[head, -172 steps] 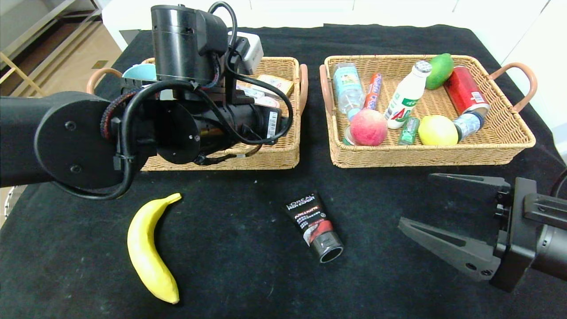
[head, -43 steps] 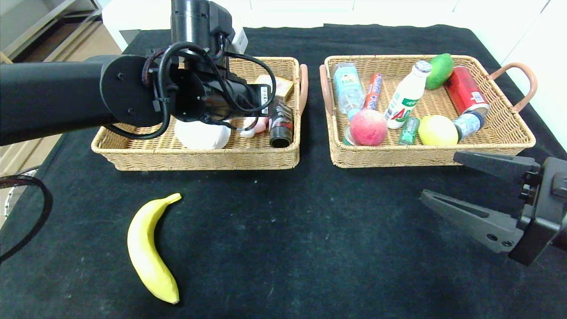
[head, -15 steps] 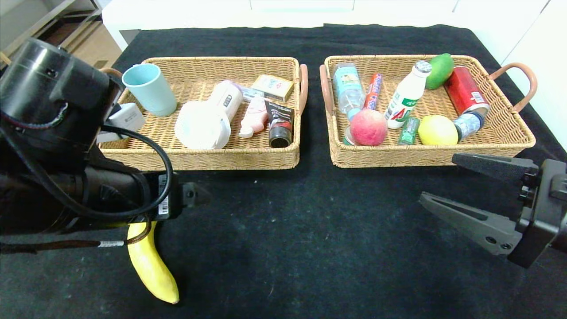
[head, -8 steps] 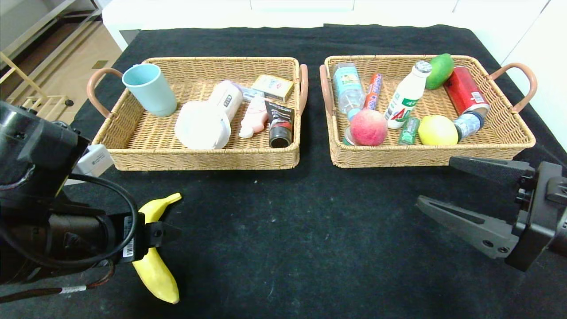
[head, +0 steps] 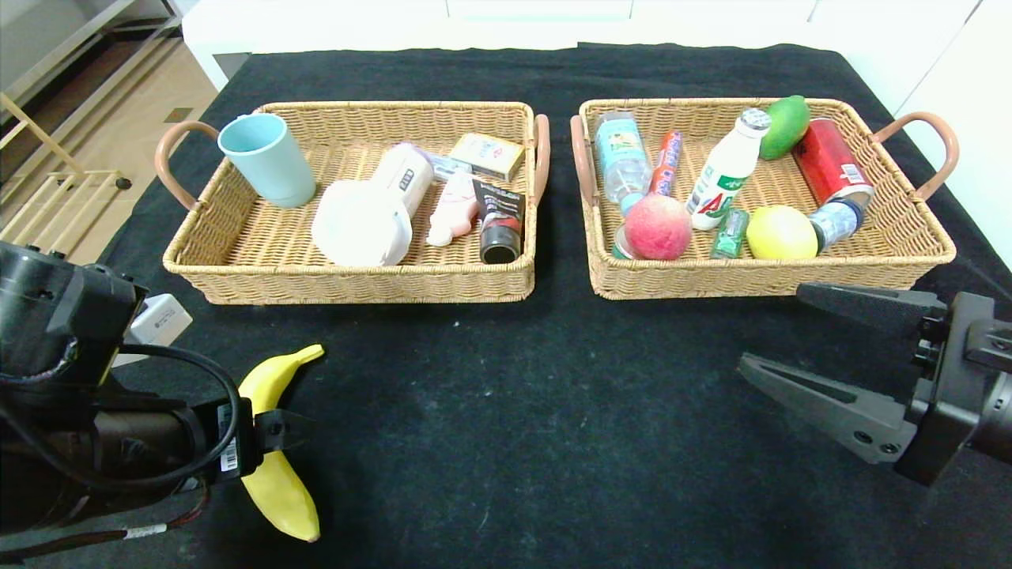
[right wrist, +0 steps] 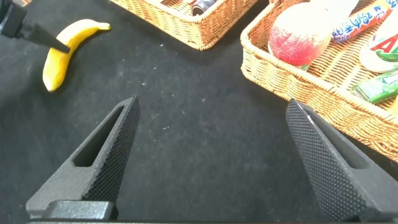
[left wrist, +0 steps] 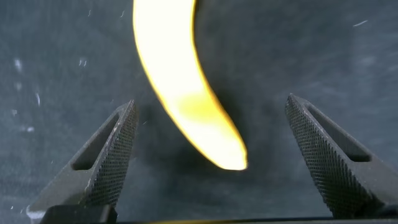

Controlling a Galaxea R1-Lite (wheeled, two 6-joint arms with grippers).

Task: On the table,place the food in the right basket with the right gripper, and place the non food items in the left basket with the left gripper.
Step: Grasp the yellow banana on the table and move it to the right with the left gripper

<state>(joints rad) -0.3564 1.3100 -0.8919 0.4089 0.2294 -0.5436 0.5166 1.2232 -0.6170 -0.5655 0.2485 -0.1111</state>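
Head view: the banana (head: 273, 442) lies alone on the black bench (head: 506, 427), well away from the right gripper (head: 798, 336), whose fingers (head: 814, 395) stand wide and empty just in front of the right basket (head: 933, 257). The left gripper (head: 277, 431) hangs low over the middle of the banana; little of its fingers shows here. The peach (head: 658, 227) and lemon (head: 781, 232) already sit in the right basket; the white container (head: 360, 223), L'Oreal tube (head: 500, 221) and pink bottle (head: 455, 207) lie in the left basket (head: 348, 288).

Left wrist view: the left fingers (left wrist: 99, 165) are spread wide and empty, with the banana's end (left wrist: 224, 152) between them, touching neither.

Right wrist view: the banana (right wrist: 65, 53) lies far beyond the open fingertips (right wrist: 118, 130), towards the other arm; the peach (right wrist: 298, 34) is close beyond the other finger.

The banana looks light, firm yet bruisable, with a smooth skin. I would grip across its thick middle, gently, fingers square to the curve so it cannot roll.

Compared with half a second ago, the left arm has sunk lower and drawn back a little over the banana, and the right gripper has eased slightly towards the bench centre. The banana has not moved.
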